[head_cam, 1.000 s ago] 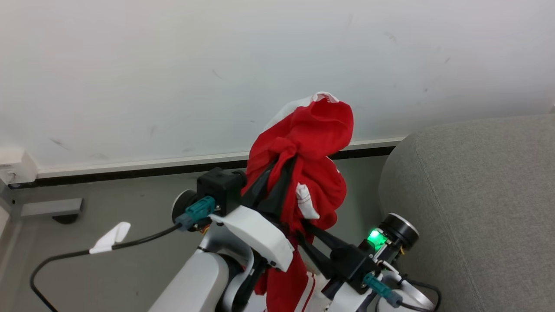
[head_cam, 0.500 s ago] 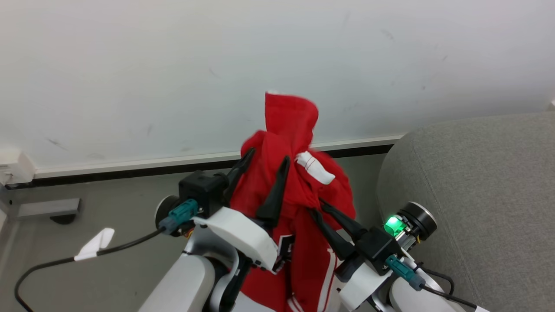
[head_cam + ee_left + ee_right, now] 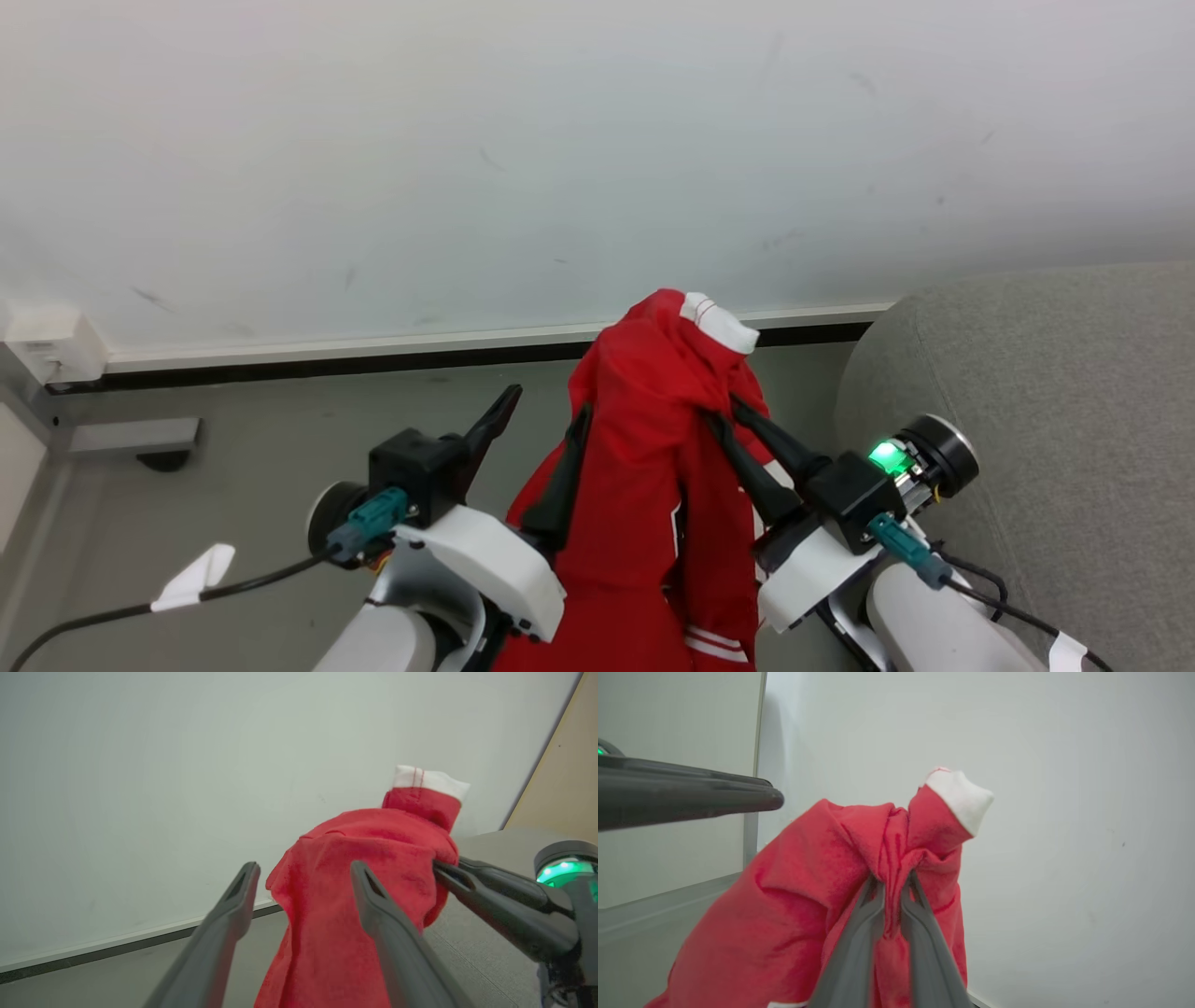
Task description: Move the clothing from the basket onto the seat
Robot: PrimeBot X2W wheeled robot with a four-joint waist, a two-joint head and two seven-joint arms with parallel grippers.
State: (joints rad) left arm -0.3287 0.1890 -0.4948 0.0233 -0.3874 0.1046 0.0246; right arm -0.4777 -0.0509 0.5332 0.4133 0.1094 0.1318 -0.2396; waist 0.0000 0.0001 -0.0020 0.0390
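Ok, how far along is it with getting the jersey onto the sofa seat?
Done: the jersey is lifted, hanging in the air in front of the wall. In hand: the right gripper is shut on a bunch of it near the top; the left gripper stands open, gripping nothing. Left: carry it right to the grey seat and let go; none of it lies there yet.
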